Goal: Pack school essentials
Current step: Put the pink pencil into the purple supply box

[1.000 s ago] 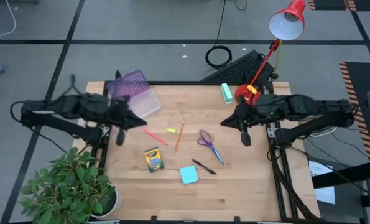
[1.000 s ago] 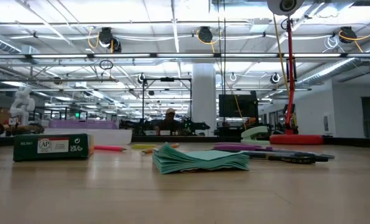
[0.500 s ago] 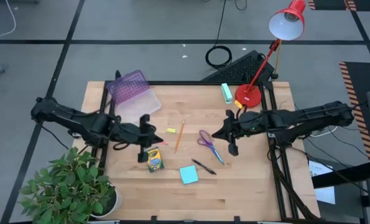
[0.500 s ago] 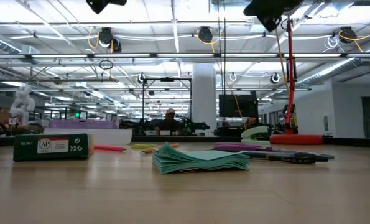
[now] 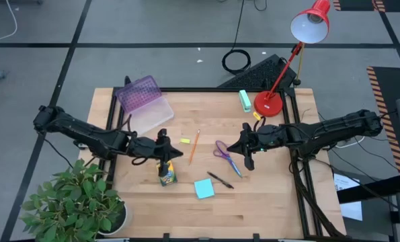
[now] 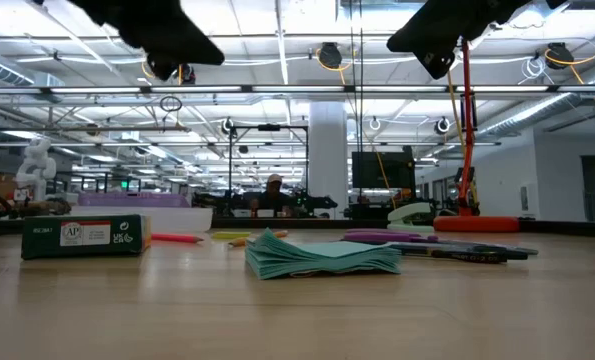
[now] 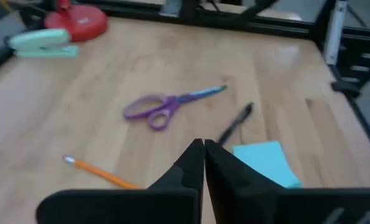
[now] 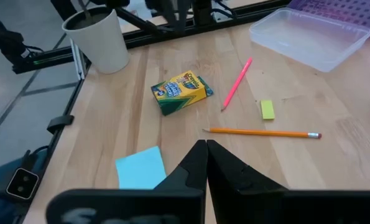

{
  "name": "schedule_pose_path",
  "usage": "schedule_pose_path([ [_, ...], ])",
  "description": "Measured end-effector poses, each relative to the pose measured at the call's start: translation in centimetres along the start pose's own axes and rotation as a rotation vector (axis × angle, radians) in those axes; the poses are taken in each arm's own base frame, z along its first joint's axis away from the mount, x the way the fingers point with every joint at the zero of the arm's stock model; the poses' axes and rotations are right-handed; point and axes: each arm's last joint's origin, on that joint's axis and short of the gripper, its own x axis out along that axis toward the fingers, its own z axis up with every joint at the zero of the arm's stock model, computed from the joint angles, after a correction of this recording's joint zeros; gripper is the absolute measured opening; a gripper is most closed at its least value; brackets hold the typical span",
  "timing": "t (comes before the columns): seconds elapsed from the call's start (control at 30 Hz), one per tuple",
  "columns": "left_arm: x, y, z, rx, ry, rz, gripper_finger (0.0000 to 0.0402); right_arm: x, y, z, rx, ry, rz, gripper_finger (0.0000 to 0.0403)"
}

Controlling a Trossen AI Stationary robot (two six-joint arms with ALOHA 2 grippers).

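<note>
Far left there's a clear plastic box (image 5: 151, 111) sitting by the table's back-left corner. The left gripper (image 5: 175, 155) hangs right over the crayon box (image 5: 166, 173) with its fingers pressed together — nothing in them. Next over are the tiny yellow eraser (image 5: 185, 141) and the orange pencil (image 5: 194, 146), with the light-blue sticky-note pad (image 5: 204, 189) closer to the front edge and the black pen (image 5: 220, 180) just beside it. Purple-handled scissors (image 5: 225, 156) lie mid-table. The right gripper (image 5: 236, 146) hovers right next to them, pinched closed too — empty as well. The pink pen (image 8: 237, 84) lies between the crayons and the eraser.
</note>
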Motion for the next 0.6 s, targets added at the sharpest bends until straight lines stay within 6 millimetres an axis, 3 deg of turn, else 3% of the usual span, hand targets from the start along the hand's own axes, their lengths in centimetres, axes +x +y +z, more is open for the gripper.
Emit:
schedule_pose_path([
  [0.4,1.0,0.6,-2.5,-0.008,0.151,0.088,0.0126,0.0,0.0,0.0,-0.034,0.0,0.001,0.0],
  [0.6,2.4,3.2,-3.9,-0.038,0.298,0.189,0.0148,0.0,0.0,0.0,-0.164,0.0,-0.001,0.0],
])
